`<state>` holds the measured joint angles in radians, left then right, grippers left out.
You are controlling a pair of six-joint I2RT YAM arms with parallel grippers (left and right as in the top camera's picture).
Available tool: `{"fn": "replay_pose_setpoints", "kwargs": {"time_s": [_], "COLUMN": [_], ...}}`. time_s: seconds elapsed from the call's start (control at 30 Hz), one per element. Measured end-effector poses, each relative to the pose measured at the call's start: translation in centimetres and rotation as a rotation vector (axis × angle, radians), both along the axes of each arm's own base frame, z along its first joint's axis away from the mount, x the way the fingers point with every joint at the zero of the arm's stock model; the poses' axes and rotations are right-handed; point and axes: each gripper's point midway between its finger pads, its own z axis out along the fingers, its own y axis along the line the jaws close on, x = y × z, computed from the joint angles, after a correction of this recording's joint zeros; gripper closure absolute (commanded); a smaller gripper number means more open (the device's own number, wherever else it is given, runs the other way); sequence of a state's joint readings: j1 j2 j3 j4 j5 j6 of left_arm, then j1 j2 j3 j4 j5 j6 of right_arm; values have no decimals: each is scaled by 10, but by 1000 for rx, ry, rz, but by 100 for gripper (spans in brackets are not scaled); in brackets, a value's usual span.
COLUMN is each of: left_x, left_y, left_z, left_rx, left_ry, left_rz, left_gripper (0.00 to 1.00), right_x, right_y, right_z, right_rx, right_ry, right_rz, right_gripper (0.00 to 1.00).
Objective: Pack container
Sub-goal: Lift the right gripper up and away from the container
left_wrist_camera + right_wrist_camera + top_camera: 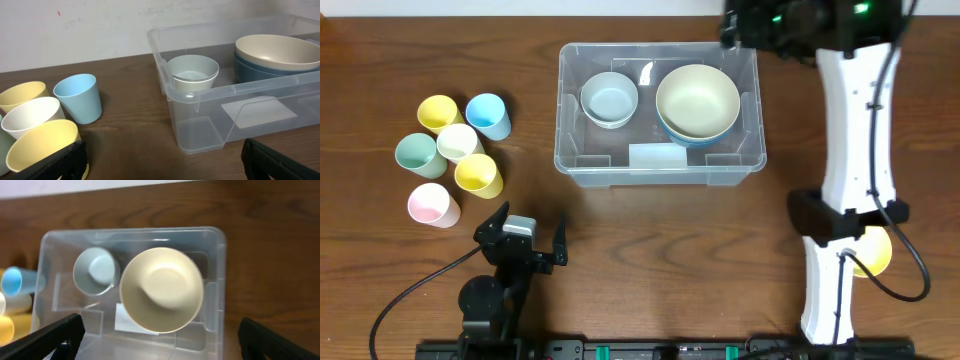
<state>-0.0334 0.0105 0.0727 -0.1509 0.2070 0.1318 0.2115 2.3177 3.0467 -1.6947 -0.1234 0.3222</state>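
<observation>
The clear container [660, 178] stands mid-table. Inside it a small grey-blue bowl [609, 98] sits on the left, and a cream bowl [697, 100] is nested in a blue bowl on the right. My right gripper [732, 28] hangs above the container's back right corner. In the right wrist view this gripper [165, 345] is open and holds nothing, with the cream bowl [162, 290] and the small bowl [95, 271] below in the container [220, 280]. My left gripper [525, 238] rests open near the front edge, left of the container [200, 92], its fingers [50, 162] empty.
Several pastel cups cluster at the left: yellow [438, 112], blue [488, 115], green [418, 154], white [458, 142], yellow [478, 175], pink [431, 204]. A yellow round object [873, 250] lies partly hidden behind the right arm at the front right.
</observation>
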Motion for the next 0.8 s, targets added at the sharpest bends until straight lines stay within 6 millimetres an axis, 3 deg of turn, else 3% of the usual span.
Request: {"fn": "replay_pose_setpoints", "kwargs": {"time_s": [0.23, 0.8], "left_x": [0, 0], "left_y": [0, 0], "left_z": [0, 0], "left_rx": [0, 0], "left_ry": [0, 0], "left_rz": [0, 0], "left_gripper": [2, 2], "right_x": [9, 13], "right_y": [-40, -67], "right_z": [-11, -21], "right_rx": [-7, -156], "right_ry": [37, 43], "right_rz": [-85, -121], "right_gripper": [1, 1]}}
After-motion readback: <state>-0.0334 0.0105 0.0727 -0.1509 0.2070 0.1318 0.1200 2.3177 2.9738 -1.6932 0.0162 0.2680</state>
